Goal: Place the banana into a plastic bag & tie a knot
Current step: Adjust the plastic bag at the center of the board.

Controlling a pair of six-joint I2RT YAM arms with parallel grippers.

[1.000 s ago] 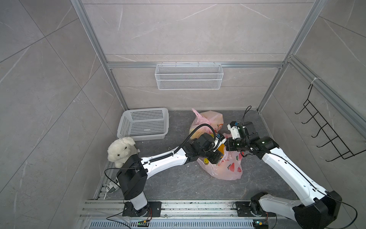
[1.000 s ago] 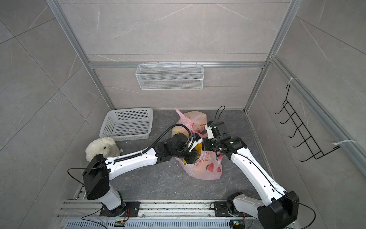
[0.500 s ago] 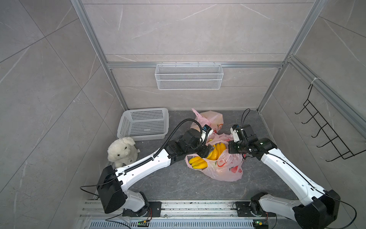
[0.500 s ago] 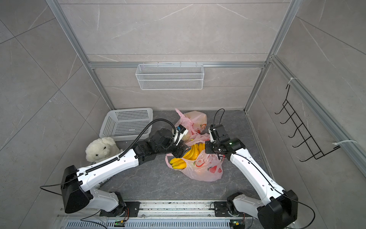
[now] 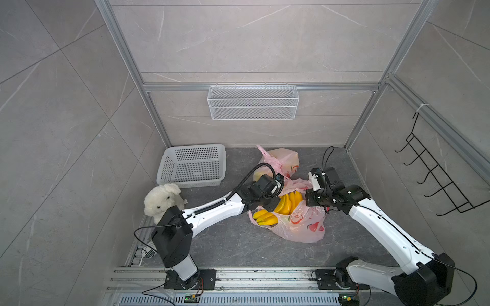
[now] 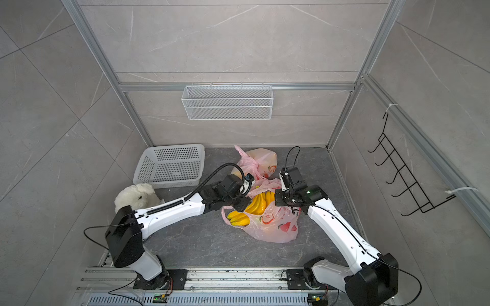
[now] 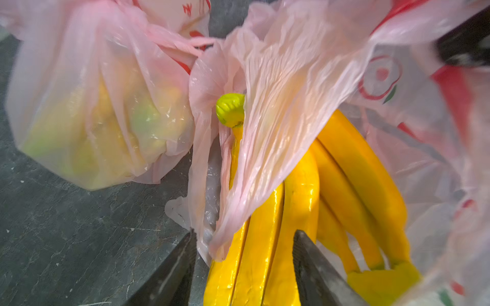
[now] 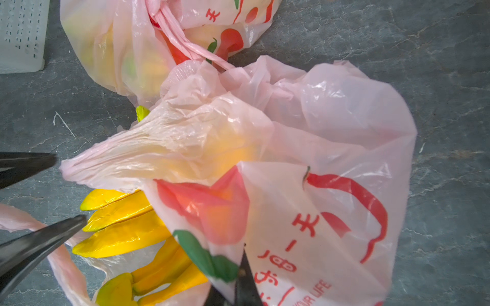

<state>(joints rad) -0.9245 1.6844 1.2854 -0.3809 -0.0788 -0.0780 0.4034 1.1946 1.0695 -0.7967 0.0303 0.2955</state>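
- Your left gripper has its jaws parted. It straddles the near ends of the bananas at the mouth of the open bag. A strip of bag film sits between one finger and the fruit, and you can see no pinch.
- Your right gripper is closed on the open bag's printed side, across the mouth from your left gripper.
- The bananas are two yellow bunches lying in the open bag's mouth, as both top views show. A loose flap covers part of them and their tips are uncovered.
- A tied bag with yellowish contents touches the open bag on its far side.
- Well apart from the open bag, on your left arm's side, you find a white basket and a soft toy.
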